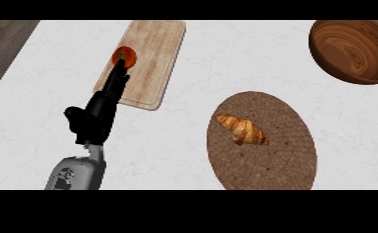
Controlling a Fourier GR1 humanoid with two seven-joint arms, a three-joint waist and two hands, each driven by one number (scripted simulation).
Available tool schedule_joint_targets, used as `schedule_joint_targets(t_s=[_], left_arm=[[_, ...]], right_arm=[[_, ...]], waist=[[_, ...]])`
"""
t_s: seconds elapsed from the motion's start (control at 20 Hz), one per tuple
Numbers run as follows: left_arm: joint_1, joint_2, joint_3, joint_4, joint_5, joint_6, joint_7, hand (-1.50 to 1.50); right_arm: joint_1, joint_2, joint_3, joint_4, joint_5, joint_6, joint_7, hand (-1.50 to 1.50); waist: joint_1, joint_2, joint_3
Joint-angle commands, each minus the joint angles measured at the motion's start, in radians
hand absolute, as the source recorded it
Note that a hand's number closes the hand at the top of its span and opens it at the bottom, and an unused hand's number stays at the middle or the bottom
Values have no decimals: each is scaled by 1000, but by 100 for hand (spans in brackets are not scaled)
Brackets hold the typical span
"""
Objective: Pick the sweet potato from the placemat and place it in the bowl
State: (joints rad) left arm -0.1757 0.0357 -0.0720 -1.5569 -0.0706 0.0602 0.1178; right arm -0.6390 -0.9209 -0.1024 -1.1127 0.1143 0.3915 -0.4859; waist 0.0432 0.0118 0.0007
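Left hand (94, 117), fingers (116, 77) straight, touches tomato (125, 56).

At the lower left of the frame we see one arm: a pale grey forearm (76, 173) with a rounded casing that carries small dark markings, perhaps screws or vents. A slim grey wrist joins it to a matte black hand (94, 119) with long, slender fingers (116, 79).
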Motion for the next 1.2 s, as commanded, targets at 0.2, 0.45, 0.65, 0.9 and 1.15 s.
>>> schedule_joint_targets(t_s=[0.2, 0.45, 0.65, 0.9, 1.15], left_arm=[[-13, 1, 5, 41, -8, -6, -41, 0], [7, 14, 10, 26, 18, -38, -35, 0], [-33, -8, 1, 45, -3, -13, -39, 0], [-29, 1, -2, 26, 14, -39, -44, 0], [-38, -11, 10, 49, 27, -35, -42, 0]], right_arm=[[-191, 78, 65, 422, 235, -172, -214, 150], [-233, 178, 89, 621, 319, -319, -292, 150], [-253, 138, 131, 741, 373, -229, -349, 150], [-292, 144, 135, 852, 373, -86, -368, -150], [-290, 143, 92, 900, 326, -4, -512, -150]], waist=[[7, 6, 1], [23, 11, 2], [28, 18, 3], [55, 29, 5], [30, 24, 6]])
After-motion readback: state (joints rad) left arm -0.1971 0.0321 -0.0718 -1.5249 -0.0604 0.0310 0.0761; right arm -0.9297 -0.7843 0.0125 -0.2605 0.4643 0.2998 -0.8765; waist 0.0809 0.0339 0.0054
